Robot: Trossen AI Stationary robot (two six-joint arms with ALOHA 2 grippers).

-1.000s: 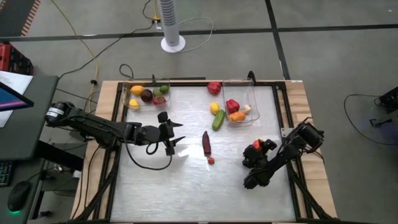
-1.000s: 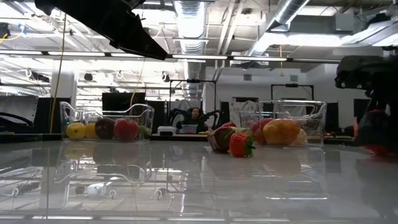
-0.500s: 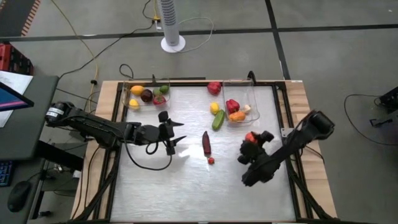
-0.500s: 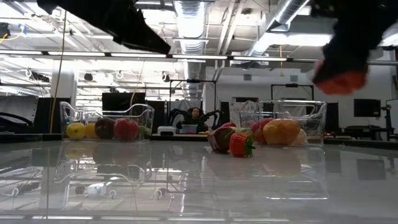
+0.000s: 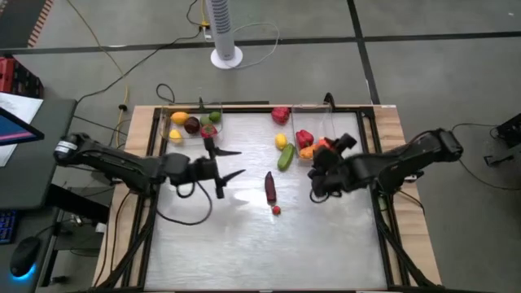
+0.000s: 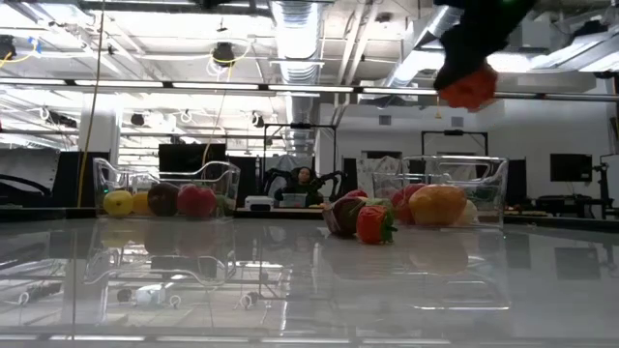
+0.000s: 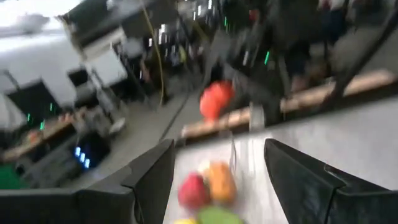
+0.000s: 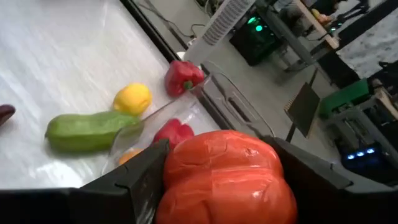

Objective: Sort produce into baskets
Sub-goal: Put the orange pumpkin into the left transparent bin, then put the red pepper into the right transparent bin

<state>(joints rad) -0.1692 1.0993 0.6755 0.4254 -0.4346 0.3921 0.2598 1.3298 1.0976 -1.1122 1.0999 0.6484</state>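
An indoor robotics lab or workshop. A white tabletop (image 5: 244,236) in a wooden frame stands on a grey concrete floor (image 5: 423,73) crossed by loose cables (image 5: 106,77). A white tower fan (image 5: 224,28) stands just behind it, and a desk with a laptop (image 5: 12,122) sits to one side. Seen level across the tabletop, an open hall has exposed ceiling ducts (image 6: 295,29), strip lights, dark monitors (image 6: 193,155), and a seated person (image 6: 305,179) far off.

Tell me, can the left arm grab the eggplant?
Probably yes. The left gripper is open and empty, the eggplant lies beside a strawberry on the table close by, and the right gripper is busy elsewhere.
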